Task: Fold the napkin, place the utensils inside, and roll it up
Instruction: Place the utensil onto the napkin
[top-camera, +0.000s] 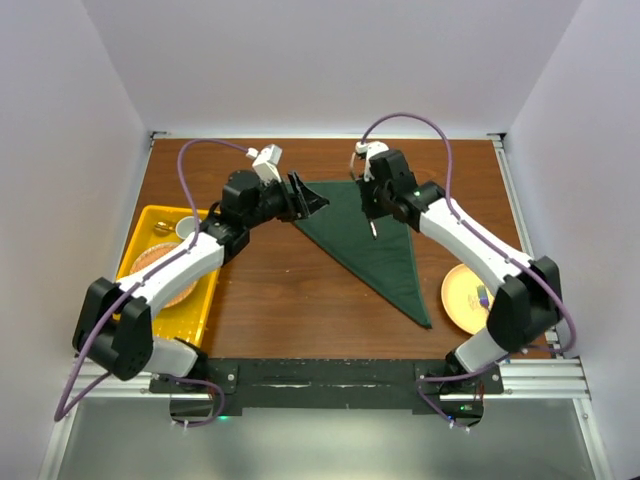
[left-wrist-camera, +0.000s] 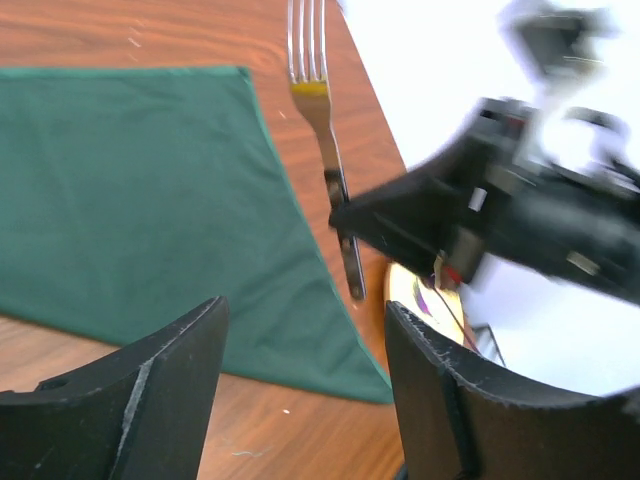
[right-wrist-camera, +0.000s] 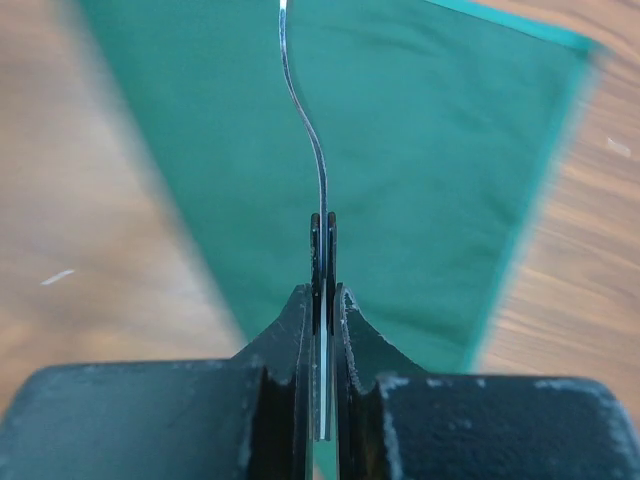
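Napkin (top-camera: 375, 250) lies folded as a green triangle seen from above, left gripper (top-camera: 305, 200) at its far-left corner. Left wrist: its jaws gape apart, gripping nothing. Right wrist: right gripper (right-wrist-camera: 322, 300) pinches the fork (right-wrist-camera: 318, 180) above the green fabric.

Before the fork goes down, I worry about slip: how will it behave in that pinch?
Probably stiff: the fork juts out without sagging, held only at the handle. Its thin, smooth metal, pinched in the right gripper's narrow tips, may pivot or slide. Laid on the napkin, it likely won't roll.
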